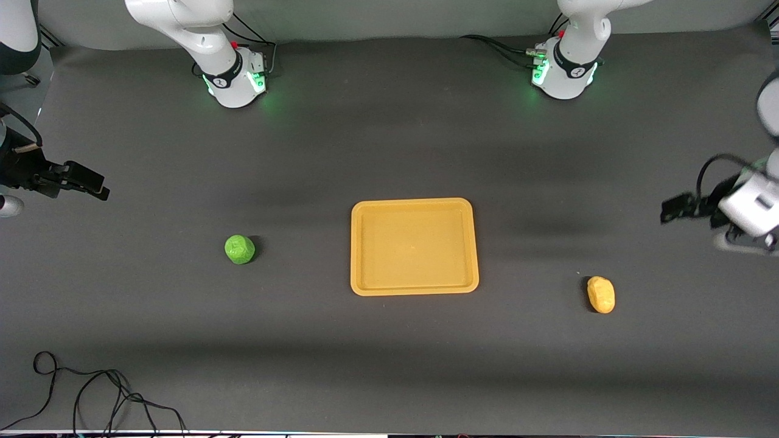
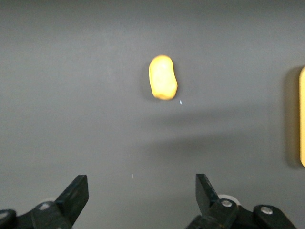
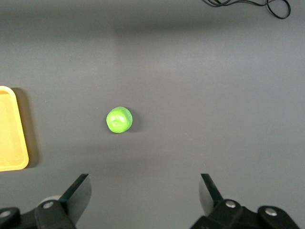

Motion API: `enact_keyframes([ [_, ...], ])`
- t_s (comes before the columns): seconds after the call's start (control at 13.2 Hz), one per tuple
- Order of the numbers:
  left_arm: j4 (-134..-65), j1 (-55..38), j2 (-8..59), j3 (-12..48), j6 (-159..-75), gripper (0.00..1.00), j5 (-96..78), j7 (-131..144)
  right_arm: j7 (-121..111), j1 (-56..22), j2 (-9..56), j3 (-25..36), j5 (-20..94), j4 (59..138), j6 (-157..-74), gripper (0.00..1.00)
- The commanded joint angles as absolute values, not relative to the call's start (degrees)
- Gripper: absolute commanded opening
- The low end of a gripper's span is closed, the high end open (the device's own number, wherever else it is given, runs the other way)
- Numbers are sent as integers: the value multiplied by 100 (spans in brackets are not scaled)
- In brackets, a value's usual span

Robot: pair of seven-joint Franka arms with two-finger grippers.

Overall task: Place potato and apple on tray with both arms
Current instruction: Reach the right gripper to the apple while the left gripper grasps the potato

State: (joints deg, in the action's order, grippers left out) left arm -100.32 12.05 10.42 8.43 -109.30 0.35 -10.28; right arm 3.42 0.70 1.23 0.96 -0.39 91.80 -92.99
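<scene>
Waiting untouched on the dark surface (image 1: 389,365), the bumpy yellow-orange potato (image 1: 600,294) and faceted green apple (image 1: 240,249) flank the empty yellow plastic tray (image 1: 414,291), while the left gripper (image 2: 140,193) and right gripper (image 3: 145,193) hover over the surface's ends, jaws spread wide and holding nothing.

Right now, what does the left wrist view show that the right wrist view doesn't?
Only the left wrist view shows the potato on the mat, ahead of the open left pincer. Only the right wrist view shows the apple, ahead of the open right pincer, and a loop of black cable. Both show an edge of the tray and bare dark mat; neither pincer holds anything.
</scene>
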Motion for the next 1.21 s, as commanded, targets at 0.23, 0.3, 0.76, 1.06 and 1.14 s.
enact_keyframes([
  [0.23, -9299, 1108, 2372, 896, -11372, 100, 97, -1011, 561, -430, 176, 97, 70, 9140, -9228, 100],
  [0.3, -9273, 1064, 2599, 896, -11643, 100, 97, -1002, 710, -579, 176, 97, 70, 9219, -9263, 100],
  [0.76, -9176, 835, 3786, 888, -12532, 100, 308, -1002, 1002, -993, 61, 105, 70, 10290, -10220, 100],
  [1.06, -9176, 809, 4113, 896, -12867, 41, 335, -897, 932, -984, 62, 149, 70, 11702, -11816, 100],
  [1.14, -9150, 826, 4113, 888, -12841, 31, 360, -836, 932, -984, 79, 149, 70, 12133, -12396, 100],
])
